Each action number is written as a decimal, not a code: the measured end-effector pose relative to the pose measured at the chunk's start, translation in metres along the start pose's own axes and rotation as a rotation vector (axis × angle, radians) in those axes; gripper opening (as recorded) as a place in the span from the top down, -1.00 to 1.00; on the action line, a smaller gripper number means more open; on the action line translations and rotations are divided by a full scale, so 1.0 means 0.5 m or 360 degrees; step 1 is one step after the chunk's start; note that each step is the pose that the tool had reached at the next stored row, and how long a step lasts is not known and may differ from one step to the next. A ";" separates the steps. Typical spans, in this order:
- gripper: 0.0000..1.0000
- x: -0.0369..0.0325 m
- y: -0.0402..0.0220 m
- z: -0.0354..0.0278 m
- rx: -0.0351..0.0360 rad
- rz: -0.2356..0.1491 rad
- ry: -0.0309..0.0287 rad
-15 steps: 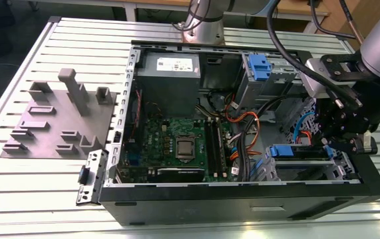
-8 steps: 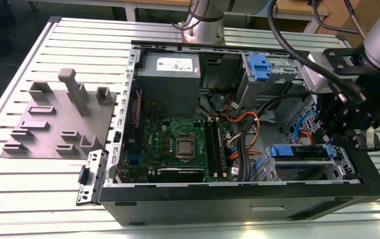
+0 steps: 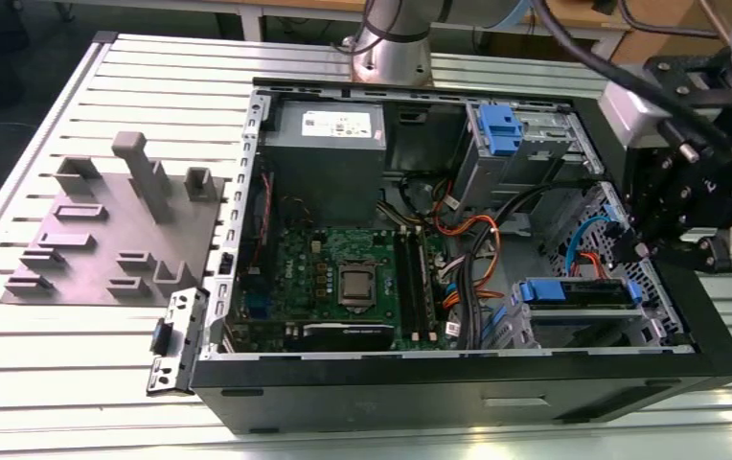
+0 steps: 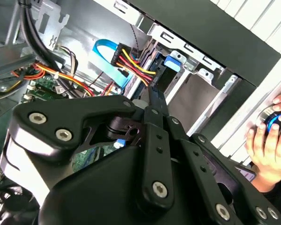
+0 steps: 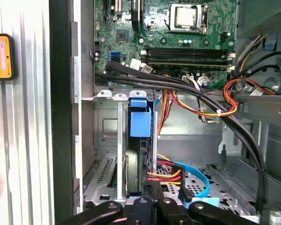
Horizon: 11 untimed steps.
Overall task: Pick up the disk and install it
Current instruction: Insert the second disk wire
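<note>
- Open PC case lies on its side on slatted table; arm comes in from the exterior view's right.
- Gripper hangs over the case's drive-cage corner, abt 3 o'clock of the motherboard in exterior view.
- Disk sits in the lower drive bay, blue bracket up, at abt 3 o'clock from the motherboard & just under the gripper.
- In first wrist view the disk stands on edge in a metal bay slot, blue tab at its end; gripper is right at its near end, at the connector side.
- Red/yellow power leads & blue data cable run to the disk's end beside the fingers.
- Jaws are shut, but can't tell if they hold anything thin: fingertips hidden behind gripper body in second wrist view; they look close together, near the disk's edge.
- A second blue-bracket bay sits at 1 o'clock of the board, next to grey PSU.
- Grey fixture block at 9 o'clock of the case.
- A person's hand rests on the table outside the case wall.
</note>
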State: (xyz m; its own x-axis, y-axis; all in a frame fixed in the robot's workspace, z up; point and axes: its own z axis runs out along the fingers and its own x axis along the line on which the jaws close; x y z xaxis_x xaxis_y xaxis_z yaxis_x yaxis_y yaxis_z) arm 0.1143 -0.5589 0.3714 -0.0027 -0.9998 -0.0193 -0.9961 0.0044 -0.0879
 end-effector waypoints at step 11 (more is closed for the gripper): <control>0.79 -0.034 -0.002 -0.024 -0.0014 0.0000 -0.00002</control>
State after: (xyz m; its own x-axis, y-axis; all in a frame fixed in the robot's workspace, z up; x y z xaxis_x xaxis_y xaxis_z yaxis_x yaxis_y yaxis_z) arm 0.1143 -0.5422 0.3840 -0.0028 -0.9998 -0.0194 -0.9968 0.0044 -0.0794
